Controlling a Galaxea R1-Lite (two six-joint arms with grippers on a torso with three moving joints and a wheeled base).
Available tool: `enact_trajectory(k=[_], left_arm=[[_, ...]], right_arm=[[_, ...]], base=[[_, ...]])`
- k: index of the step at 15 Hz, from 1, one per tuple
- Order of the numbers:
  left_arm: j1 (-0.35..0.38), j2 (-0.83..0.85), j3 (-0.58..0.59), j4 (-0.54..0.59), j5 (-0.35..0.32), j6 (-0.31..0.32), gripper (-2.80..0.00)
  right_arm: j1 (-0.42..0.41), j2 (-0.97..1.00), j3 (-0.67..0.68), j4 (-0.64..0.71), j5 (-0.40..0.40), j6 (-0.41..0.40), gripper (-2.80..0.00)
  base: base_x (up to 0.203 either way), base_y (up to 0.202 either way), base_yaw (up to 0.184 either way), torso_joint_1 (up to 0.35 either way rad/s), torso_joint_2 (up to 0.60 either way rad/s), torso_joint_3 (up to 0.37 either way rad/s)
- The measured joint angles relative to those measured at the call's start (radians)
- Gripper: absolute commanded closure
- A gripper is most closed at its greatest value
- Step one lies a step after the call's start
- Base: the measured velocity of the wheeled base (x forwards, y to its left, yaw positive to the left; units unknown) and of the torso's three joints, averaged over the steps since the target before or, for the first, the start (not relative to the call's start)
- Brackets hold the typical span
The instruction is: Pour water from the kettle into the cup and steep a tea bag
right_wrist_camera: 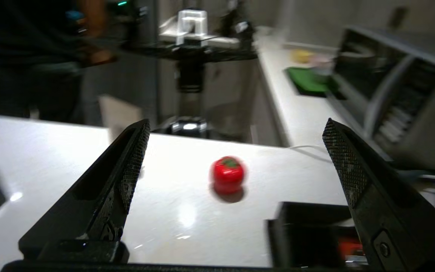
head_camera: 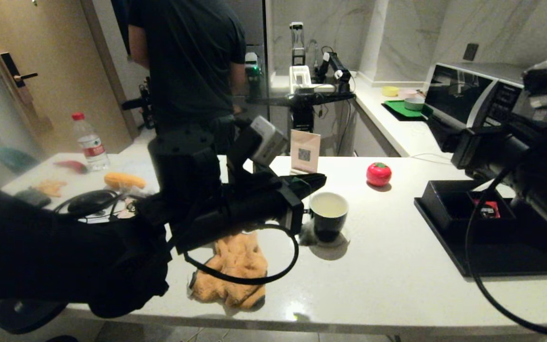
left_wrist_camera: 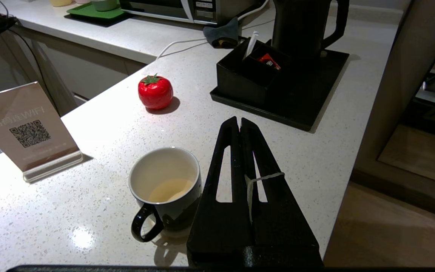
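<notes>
The black cup (head_camera: 329, 223) (left_wrist_camera: 181, 215) stands mid-counter, holding pale water (left_wrist_camera: 170, 189) in its white inside. My left gripper (head_camera: 320, 179) (left_wrist_camera: 239, 120) hovers just left of the cup, shut on the tea bag's white string (left_wrist_camera: 264, 177), which loops over one finger. The pale tea bag (head_camera: 307, 234) hangs beneath it, outside the cup by its base; the left wrist view hides it. The black kettle (left_wrist_camera: 300, 26) stands on the black tray (left_wrist_camera: 315, 102); my right arm (head_camera: 515, 147) hides it in the head view. My right gripper (right_wrist_camera: 236, 121) is raised over the tray, open and empty.
A red tomato-shaped object (head_camera: 378, 174) (right_wrist_camera: 228, 175) sits behind the cup, a QR sign (head_camera: 305, 152) to its left. An orange cloth (head_camera: 235, 266) lies near the front edge. The tray's box holds a red sachet (left_wrist_camera: 269, 60). A person (head_camera: 188, 61) stands beyond the counter.
</notes>
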Motion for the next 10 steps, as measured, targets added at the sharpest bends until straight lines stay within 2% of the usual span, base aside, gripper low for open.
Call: enact_trajectory(k=[10], left_arm=[[0.000,0.006,0.002,-0.011,0.000,-0.003,0.00]], right_arm=[[-0.075,-0.026,0.041,-0.090,0.008,0.001,0.00]], base=[[0.000,0.000,0.000,0.000,0.00,0.000]])
